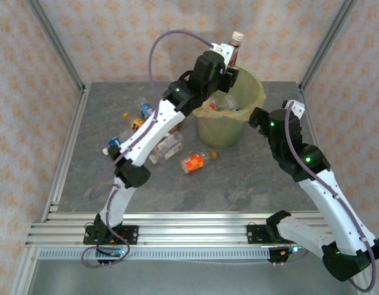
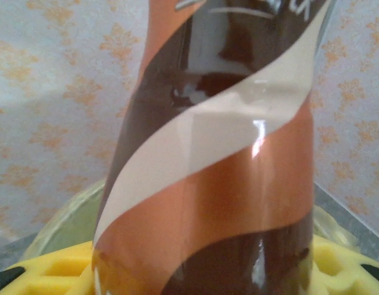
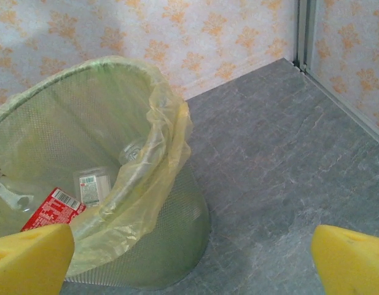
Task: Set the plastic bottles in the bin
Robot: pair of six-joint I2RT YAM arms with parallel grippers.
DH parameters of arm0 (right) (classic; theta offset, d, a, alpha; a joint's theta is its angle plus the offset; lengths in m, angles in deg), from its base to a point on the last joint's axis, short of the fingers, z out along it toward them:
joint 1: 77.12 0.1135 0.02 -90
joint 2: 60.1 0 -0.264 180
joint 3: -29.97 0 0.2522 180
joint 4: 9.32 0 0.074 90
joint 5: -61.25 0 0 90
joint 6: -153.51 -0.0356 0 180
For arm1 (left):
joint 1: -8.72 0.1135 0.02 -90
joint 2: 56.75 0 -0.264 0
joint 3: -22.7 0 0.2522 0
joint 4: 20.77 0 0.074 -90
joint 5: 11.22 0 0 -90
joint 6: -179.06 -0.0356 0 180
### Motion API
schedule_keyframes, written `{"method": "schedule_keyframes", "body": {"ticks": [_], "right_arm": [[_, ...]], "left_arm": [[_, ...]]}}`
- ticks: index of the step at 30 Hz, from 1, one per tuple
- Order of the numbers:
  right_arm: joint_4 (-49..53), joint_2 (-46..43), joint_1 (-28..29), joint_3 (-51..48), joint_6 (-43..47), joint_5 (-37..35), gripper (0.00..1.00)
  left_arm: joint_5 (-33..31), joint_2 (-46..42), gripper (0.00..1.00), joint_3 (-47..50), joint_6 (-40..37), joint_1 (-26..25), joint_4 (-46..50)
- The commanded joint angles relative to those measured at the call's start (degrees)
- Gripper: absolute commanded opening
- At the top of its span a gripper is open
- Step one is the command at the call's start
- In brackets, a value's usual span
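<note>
Left claw [image 1: 228,60]: up high and clamped on a brown-labelled bottle [image 1: 234,54]. In the wrist view its yellow pads [image 2: 48,273] sit either side of the bottle's lower body.
Bottle's axis: upright, pale cap on top, base pointing down.
Where it hangs: raised above the bin [image 1: 257,92], over the far part of the mouth as the top view reads it. The wrist view shows the pale green rim below and behind the bottle.
The relation that counts: the bin lies straight below the claw, so the bottle's long axis points into the opening. The drop looks ready, with release as the step in hand.
Bin contents: a red-labelled bottle [image 3: 51,209] and some crushed clear plastic are already down inside the yellowish liner [image 3: 168,132].
Right claw [image 3: 192,261]: spread wide, holding nothing, raised to the right of the bin and looking down into it.
Loose bottles [image 1: 140,120]: a cluster lies on the bench [image 1: 250,178] left of the bin under the left arm, and an orange-labelled bottle [image 1: 194,161] lies on its side just in front of the bin.
Nearer arm: the cluster falls to the left arm, while the orange one lies between the two.
Watch for: a bottle dropped off-centre could clip the rim or snag the liner.
</note>
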Motion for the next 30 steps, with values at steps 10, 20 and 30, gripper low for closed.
{"method": "schedule_keyframes", "body": {"ticks": [10, 20, 30], "right_arm": [[4.7, -1.8, 0.2, -2.2, -0.8, 3.5, 0.99], [6.1, -2.3, 0.3, -3.0, -1.6, 4.8, 0.99], [7.8, -1.1, 1.5, -4.2, -6.1, 8.0, 0.99]], "left_arm": [[6.1, 3.6, 0.70, 0.0, -0.2, 1.9, 2.7], [6.2, 3.1, 0.80, 0.0, -0.7, 1.9, 4.0], [3.3, -2.9, 0.80, -0.1, -1.1, 1.9, 5.3]]}}
